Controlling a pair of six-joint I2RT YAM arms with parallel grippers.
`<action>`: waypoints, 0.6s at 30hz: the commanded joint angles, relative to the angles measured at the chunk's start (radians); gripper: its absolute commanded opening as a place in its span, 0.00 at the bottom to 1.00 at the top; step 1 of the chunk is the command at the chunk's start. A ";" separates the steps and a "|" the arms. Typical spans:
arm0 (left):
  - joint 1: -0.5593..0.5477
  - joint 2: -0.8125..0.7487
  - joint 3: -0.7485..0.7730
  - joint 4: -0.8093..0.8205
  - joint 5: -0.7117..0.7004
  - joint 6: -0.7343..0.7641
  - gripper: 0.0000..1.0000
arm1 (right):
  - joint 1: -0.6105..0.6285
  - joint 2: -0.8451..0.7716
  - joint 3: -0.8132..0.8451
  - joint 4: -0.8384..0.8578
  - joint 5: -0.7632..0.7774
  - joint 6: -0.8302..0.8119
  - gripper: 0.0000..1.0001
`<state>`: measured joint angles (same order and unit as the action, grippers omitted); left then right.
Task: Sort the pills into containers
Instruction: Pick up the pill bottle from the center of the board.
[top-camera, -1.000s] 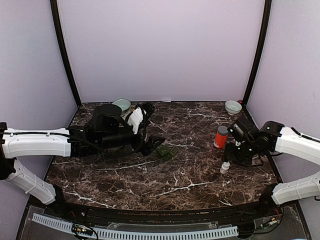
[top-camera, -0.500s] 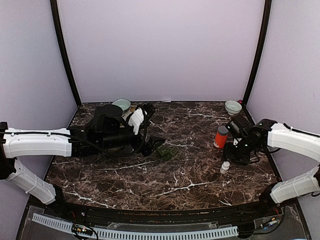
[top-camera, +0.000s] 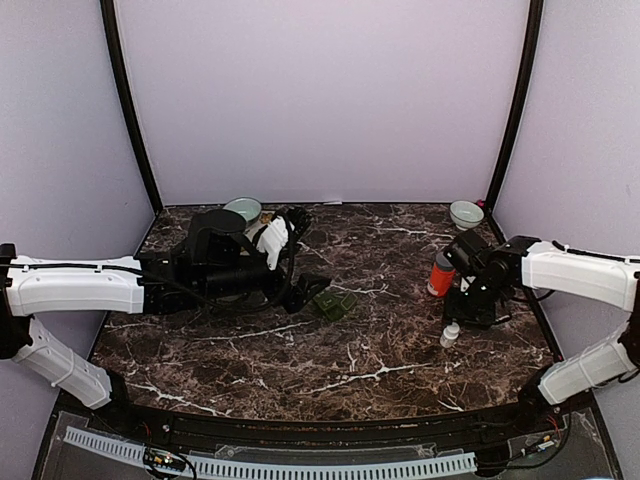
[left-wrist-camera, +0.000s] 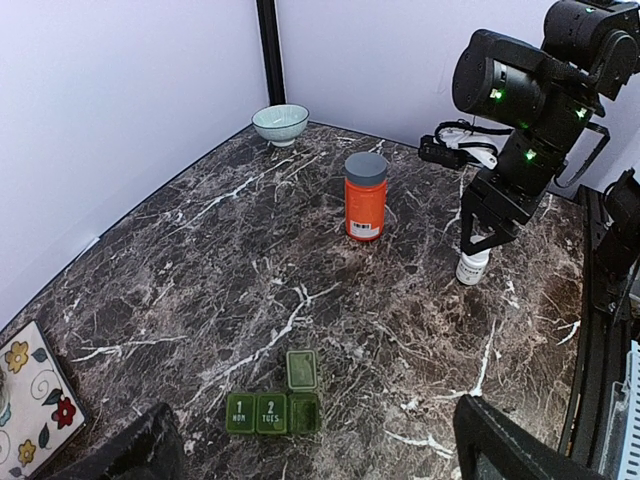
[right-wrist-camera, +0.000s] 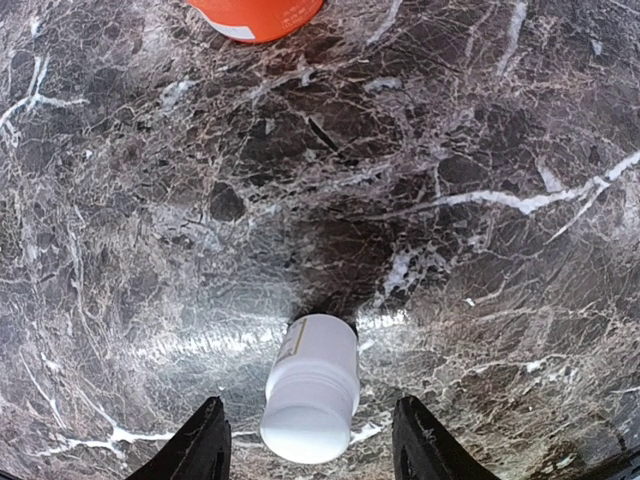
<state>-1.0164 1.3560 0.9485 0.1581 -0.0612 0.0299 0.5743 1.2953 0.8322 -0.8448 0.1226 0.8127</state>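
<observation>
1. White pill bottle (right-wrist-camera: 312, 385) stands upright on the desk (right-wrist-camera: 480, 120); smooth plastic cylinder, rounded cap; it sits toward the desk's right side.
2. Right jaws hang over it, spread open, one black tip on each side with a sliver of marble showing between each tip and the bottle; nothing gripped.
3. Orange bottle (left-wrist-camera: 366, 197), glossy with a flat grey lid, stands upright just beyond the white one, near but apart.
4. The desk is dark polished marble, veined in white, and shiny enough to throw a glare beside the bottle.
5. Green pill organiser (left-wrist-camera: 275, 405) lies mid-desk, well apart from both bottles; small square compartments in a row, two labelled lids shut, the end lid flipped up.
6. Left jaws are wide open over the organiser's side of the desk, holding nothing.
7. Edges now: a pale round bowl (left-wrist-camera: 280, 122) sits in the far right corner; the right arm (top-camera: 560, 270) fills the strip between the bottles and the right wall.
</observation>
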 joint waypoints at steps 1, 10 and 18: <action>0.002 -0.012 0.013 -0.011 0.001 0.002 0.97 | -0.008 0.029 0.036 0.023 -0.007 -0.026 0.54; 0.002 -0.005 0.015 -0.014 -0.004 0.006 0.97 | -0.008 0.053 0.042 0.015 -0.017 -0.042 0.51; 0.002 -0.001 0.018 -0.016 -0.007 0.010 0.97 | -0.007 0.058 0.039 0.001 -0.023 -0.044 0.50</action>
<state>-1.0164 1.3560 0.9485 0.1547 -0.0647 0.0303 0.5735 1.3457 0.8543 -0.8349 0.1043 0.7757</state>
